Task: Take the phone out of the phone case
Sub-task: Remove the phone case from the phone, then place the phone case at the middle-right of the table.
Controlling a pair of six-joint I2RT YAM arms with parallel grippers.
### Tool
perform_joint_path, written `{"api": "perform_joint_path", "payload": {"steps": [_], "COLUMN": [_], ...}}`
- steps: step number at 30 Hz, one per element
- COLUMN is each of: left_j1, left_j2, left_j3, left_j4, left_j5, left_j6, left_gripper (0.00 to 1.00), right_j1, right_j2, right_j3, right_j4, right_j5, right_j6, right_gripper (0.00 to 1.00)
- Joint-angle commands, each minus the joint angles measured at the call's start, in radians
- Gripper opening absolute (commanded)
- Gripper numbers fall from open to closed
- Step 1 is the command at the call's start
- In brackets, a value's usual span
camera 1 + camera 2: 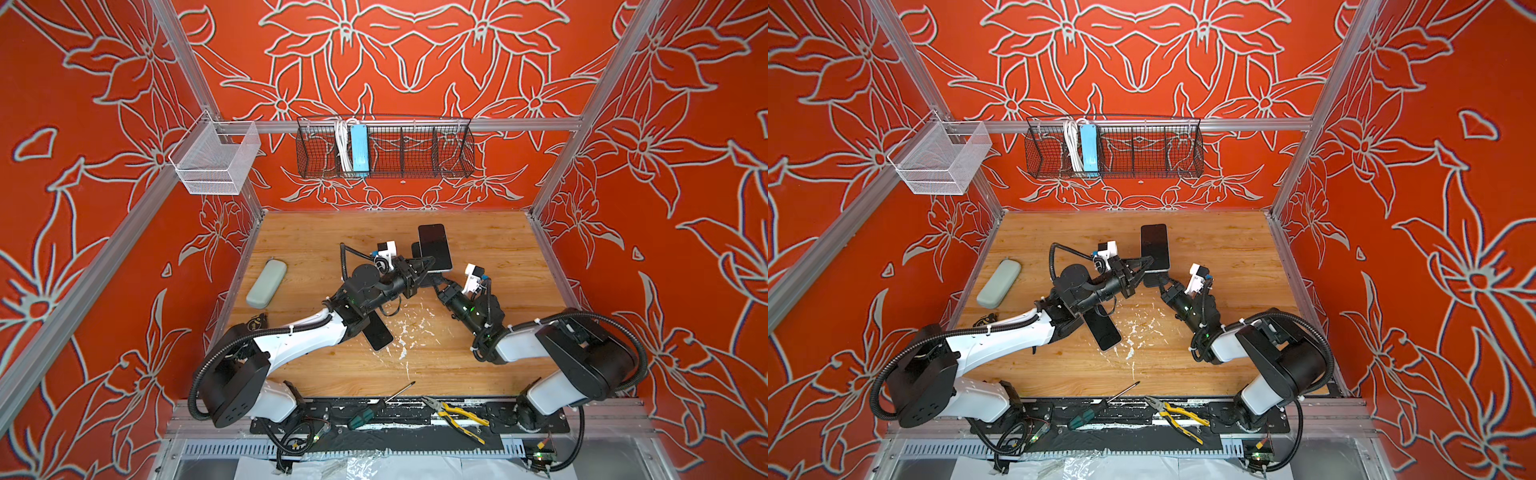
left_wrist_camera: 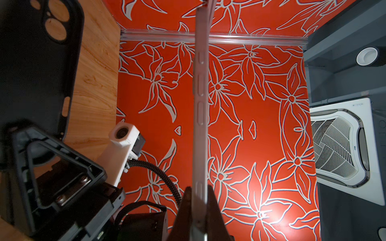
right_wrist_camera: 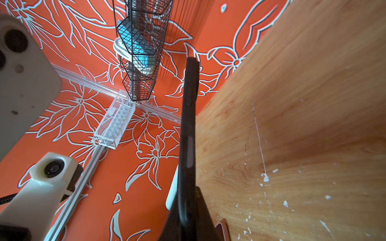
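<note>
Left pincer (image 2: 199, 194) clamps phone (image 2: 200, 104); right pincer (image 3: 188, 200), alongside, clamps empty phone case (image 3: 189, 104). Extraction seemingly done; next: draw apart.

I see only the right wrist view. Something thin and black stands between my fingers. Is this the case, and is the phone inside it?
Observer: It is the case, with no phone inside: in the left wrist view, the table shows through its camera holes.
Operator: Who holds the phone?
Observer: The left gripper is shut on it.
Operator: Does anything else lie nearby?
Observer: A grey-green pouch lies flat on the table, on the left side.
</note>
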Motion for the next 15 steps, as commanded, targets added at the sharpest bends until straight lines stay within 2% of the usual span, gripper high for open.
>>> {"api": "perform_joint_path", "payload": {"steps": [1,10,15], "left_j1": [0.016,0.048,0.075], "left_j2": [-0.051,-0.034,-0.016], "left_j3": [0.003,-0.013,-0.018], "left_j4": [0.055,0.062,0.071], "left_j5": [-0.005,0.017,0.039], "left_j6": [0.04,0.039,0.036], "left_gripper": [0.0,0.0,0.0], "right_j1": [-0.009,-0.032,-0.095], "right_j2": [-0.086,-0.524,-0.733], "right_j3": [-0.026,-0.025,-0.069], "right_j4": [-0.089,-0.746,-0.966], "right_j5": [0.044,0.113,0.098], "right_j6": [-0.039,-0.191,-0.197], "right_gripper": [0.0,0.0,0.0]}}
